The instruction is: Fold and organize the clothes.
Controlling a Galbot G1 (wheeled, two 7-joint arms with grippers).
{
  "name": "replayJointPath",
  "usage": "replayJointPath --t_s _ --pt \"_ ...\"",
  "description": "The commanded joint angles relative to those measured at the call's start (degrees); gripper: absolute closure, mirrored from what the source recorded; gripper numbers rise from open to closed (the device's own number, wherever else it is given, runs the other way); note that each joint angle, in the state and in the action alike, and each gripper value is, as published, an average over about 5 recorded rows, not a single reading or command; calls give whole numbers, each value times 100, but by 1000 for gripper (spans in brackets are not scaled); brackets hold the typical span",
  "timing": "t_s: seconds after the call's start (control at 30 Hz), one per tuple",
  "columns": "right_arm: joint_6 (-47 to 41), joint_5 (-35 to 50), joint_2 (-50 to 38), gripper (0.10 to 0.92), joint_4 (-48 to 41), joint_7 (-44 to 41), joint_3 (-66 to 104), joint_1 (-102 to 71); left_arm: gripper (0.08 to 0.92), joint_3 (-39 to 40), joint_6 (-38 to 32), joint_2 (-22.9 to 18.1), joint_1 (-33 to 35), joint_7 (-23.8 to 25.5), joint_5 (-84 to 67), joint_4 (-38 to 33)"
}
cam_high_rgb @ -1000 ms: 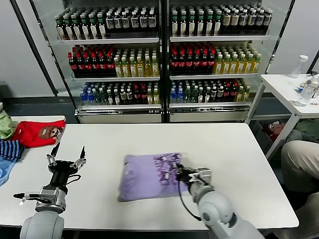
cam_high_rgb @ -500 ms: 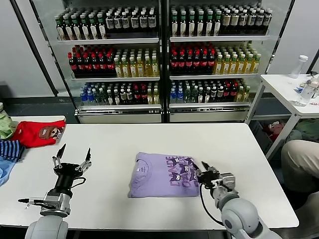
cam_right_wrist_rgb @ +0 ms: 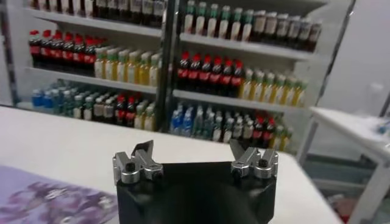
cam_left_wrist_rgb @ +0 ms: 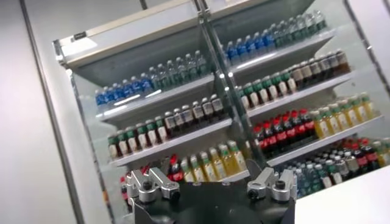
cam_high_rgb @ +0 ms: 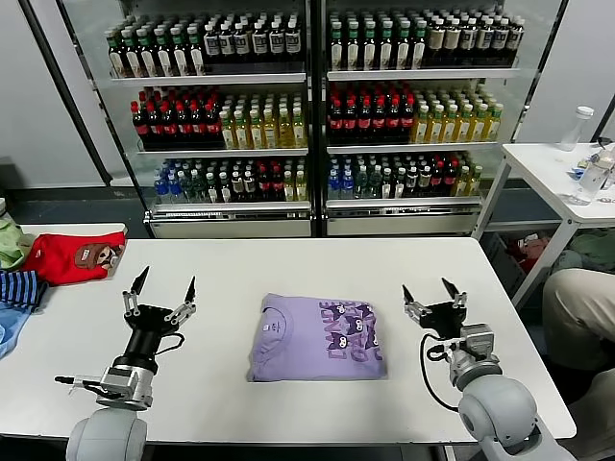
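The lavender-purple T-shirt (cam_high_rgb: 317, 336) lies folded into a flat rectangle in the middle of the white table (cam_high_rgb: 288, 264), its dark purple cartoon print facing up on the right half. A corner of it shows in the right wrist view (cam_right_wrist_rgb: 49, 201). My right gripper (cam_high_rgb: 432, 296) is open and empty, raised with fingers pointing forward, just right of the shirt. My left gripper (cam_high_rgb: 160, 290) is open and empty, raised likewise, well left of the shirt. Both wrist views look toward the drink coolers.
A red garment (cam_high_rgb: 72, 256), a striped one (cam_high_rgb: 19, 288) and a green one (cam_high_rgb: 12, 242) lie on the table's far left end. Glass-door drink coolers (cam_high_rgb: 307, 115) stand behind. A white side table (cam_high_rgb: 562, 173) with bottles and a seated person's knee (cam_high_rgb: 577, 307) are at the right.
My right gripper let go of the shirt, which now lies flat and folded, and drew back to the right and up. My left gripper shifted slightly right.
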Motion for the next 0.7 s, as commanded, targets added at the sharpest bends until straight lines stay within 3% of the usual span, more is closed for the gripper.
replayJointPath --t_s 0.03,0.7 --pt "473 -785 107 203 -154 -164 492 -235 177 64 -477 22 -338 321 -16 350" --pt "479 -1054 -70 202 -884 -98 -64 571 177 -245 -359 -49 -208 258 -259 439"
